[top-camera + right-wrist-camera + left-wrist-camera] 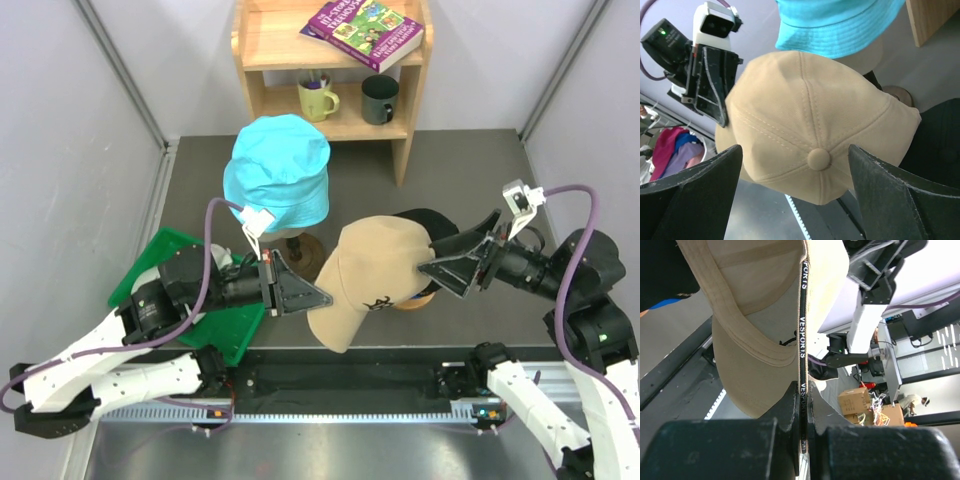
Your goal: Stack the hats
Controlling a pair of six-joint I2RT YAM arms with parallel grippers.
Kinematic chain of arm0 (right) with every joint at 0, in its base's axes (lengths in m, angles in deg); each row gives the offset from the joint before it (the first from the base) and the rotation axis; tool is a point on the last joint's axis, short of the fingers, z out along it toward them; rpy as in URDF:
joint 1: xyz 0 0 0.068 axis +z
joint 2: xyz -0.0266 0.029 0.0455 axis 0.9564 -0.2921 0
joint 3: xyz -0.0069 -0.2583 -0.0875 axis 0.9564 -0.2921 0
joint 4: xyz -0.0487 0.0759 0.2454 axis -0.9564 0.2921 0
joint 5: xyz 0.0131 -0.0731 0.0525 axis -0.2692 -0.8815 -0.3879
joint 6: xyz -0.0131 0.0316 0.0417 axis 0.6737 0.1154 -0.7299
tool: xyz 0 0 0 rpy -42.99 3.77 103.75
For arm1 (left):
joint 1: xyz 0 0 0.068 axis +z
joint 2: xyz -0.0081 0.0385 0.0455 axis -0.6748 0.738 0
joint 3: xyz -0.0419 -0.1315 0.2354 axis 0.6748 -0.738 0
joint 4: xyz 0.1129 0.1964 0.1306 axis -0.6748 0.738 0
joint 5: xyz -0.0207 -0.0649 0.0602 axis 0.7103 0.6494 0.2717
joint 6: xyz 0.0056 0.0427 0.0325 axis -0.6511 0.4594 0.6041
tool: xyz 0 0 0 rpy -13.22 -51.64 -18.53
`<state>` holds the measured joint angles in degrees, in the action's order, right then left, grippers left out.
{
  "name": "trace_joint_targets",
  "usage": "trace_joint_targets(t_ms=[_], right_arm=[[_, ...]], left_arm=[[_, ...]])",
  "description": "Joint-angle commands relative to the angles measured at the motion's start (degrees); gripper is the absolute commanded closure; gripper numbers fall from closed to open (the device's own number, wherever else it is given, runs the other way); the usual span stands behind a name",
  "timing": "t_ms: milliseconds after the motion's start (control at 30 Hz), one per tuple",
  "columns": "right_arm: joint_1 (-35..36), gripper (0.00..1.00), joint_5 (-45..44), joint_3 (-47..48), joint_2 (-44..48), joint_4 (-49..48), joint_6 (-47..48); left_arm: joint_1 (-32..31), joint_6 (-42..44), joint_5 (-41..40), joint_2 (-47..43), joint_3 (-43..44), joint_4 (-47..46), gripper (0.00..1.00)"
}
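At the tan cap (375, 270), left end effector (322, 298) clamped on its edge, right end effector (438, 262) gaped empty by its crown, one black cap (432, 222) lay partly beneath, one cyan bucket hat (278, 170) behind, two mugs (318, 98) beyond.

bright even light | soft shadows | wrist foregrounds blurred

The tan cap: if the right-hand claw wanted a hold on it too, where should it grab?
Probably the crown's top, by the button, on its right side, approached from the right. The left gripper pinches the brim opposite, so the tan cap would be held at both ends. That side is the rounded dome, whose soft cloth the open right gripper can pinch.
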<state>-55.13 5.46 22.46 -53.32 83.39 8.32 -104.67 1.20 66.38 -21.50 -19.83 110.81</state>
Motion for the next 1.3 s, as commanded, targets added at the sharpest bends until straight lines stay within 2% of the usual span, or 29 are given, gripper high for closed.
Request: trace_joint_targets(t_ms=[0,133,233,267,433,533,567,633,867,900,967,1033,1133,1267], right_arm=[[0.65,0.14,-0.82,0.93,0.12,3.03,3.99],[0.66,0.18,0.41,-1.0,0.91,3.58,4.09],[0.66,0.29,1.64,-2.14,1.87,1.12,2.24],[0.74,0.38,1.99,-2.32,2.05,0.41,1.8],[0.66,0.59,2.0,-1.71,1.35,-0.38,1.62],[0.66,0.8,0.95,-0.74,1.0,0.4,2.41],[0.66,0.91,-0.36,0.04,1.0,1.63,2.94],[0.66,1.0,-2.91,1.01,1.0,2.95,4.17],[0.57,1.0,-18.55,10.32,-1.02,10.51,3.65],[0.65,1.0,-19.96,11.03,-1.46,11.39,3.3],[0.66,1.0,-23.74,12.27,-2.69,12.62,2.33],[0.57,1.0,-26.37,11.92,-3.31,13.68,1.97],[0.57,1.0,-28.4,9.91,-3.66,13.59,1.01],[0.57,1.0,-28.68,6.13,-3.4,12.01,0.31]], left_arm=[[0.1,-0.45,1.26,0.01,0.71,-8.57,1.0],[0.1,-0.89,0.82,-0.25,-0.08,-9.36,1.0],[0.1,-0.98,0.12,-0.51,-0.35,-9.45,1.0],[0.1,-1.07,0.03,-0.43,-0.52,-9.54,1.0],[0.19,-1.68,-0.24,-0.78,-2.45,-9.63,1.0],[0.1,-2.03,-0.94,-1.22,-4.56,-9.8,1.0],[0.1,-2.12,-1.81,-1.48,-5.09,-9.71,1.0],[0.1,-2.3,-3.13,-1.83,-6.23,-9.01,1.0],[0.1,-0.28,-14.64,1.05,-4.04,-1.02,1.0],[0.19,-0.1,-16.91,1.85,-3.61,-0.23,0.83],[0.1,0.69,-17.29,4.3,-2.55,0.66,0.56],[0.1,1.83,-17.55,5.72,-1.5,0.83,0.38],[0.1,3.85,-17.2,8.18,0.61,2.5,0.22],[0.1,6.75,-15.63,10.38,2.72,4.79,0.17]])
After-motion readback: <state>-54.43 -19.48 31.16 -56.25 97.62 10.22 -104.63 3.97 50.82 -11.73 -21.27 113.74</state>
